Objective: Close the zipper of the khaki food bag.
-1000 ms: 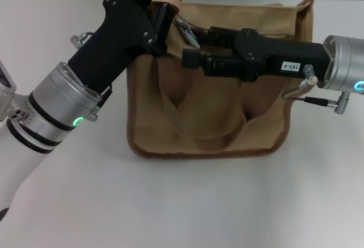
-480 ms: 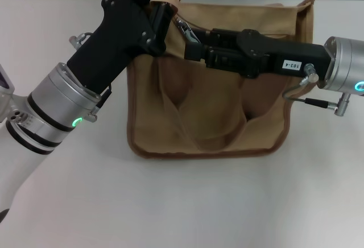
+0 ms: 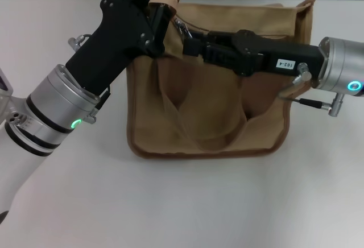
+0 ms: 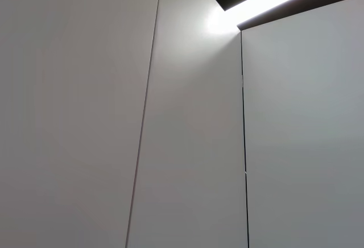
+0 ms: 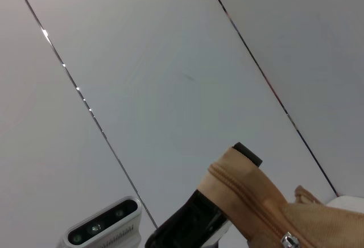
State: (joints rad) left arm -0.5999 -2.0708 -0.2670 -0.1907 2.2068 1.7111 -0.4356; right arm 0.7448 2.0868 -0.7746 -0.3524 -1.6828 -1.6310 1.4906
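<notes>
1. Bag [image 3: 210, 111] lies flat on the table [image 3: 187, 202].
2. Left gripper [image 3: 165, 0] reaches diagonally, clamping the bag's far-left corner.
3. Right gripper [image 3: 185, 34] stretches level across the top, closing on the zipper [image 3: 181, 27] tab.

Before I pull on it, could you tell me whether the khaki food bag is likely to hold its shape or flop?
Probably floppy: the khaki food bag lies slumped on the table, handles limp. The corner pinched by the left gripper bunches up, suggesting soft cloth. It likely needs that hold while the right gripper works the zipper.
</notes>
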